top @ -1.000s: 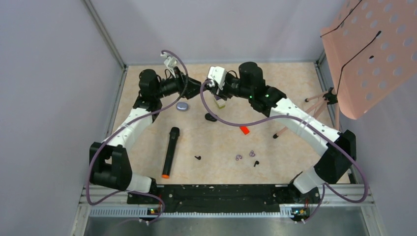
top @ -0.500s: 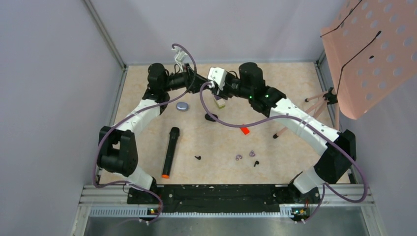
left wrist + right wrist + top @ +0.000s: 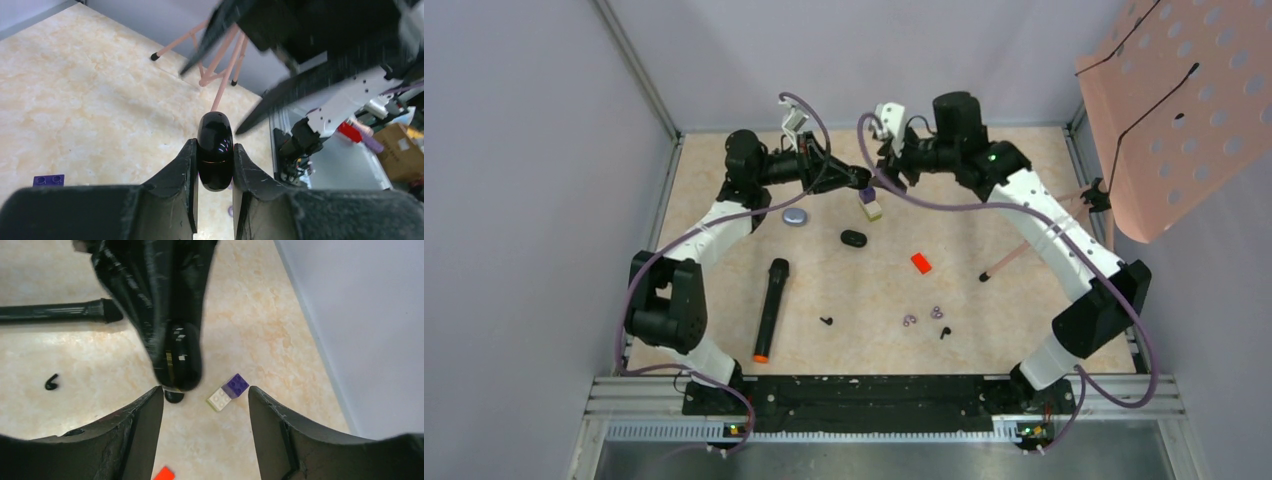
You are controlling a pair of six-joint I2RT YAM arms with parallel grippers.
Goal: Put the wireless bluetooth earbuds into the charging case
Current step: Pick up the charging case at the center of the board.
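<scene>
from above: the left gripper (image 3: 864,180) reaches over the far middle of the table (image 3: 1024,330), something small and dark at its tip, too small to read from here. the right gripper (image 3: 892,165) sits just beside it, tip to tip. down near the front lies one black earbud (image 3: 826,321), a second earbud (image 3: 943,333) to its right, pale purple rings (image 3: 909,320) between them. also on the table: a black microphone (image 3: 769,308), a red block (image 3: 921,263), a white-and-purple brick (image 3: 870,206) and a black oval piece (image 3: 854,238).

left wrist: there it is, the glossy black charging case (image 3: 215,132), pinched on both sides by the left fingers (image 3: 187,165), held clear of the table. the right arm's fingers are a blur beyond it.

right wrist: right jaws wide apart, nothing between them. the left gripper's tip hangs just ahead with the case, above the brick. one earbud lies off to the left.
</scene>
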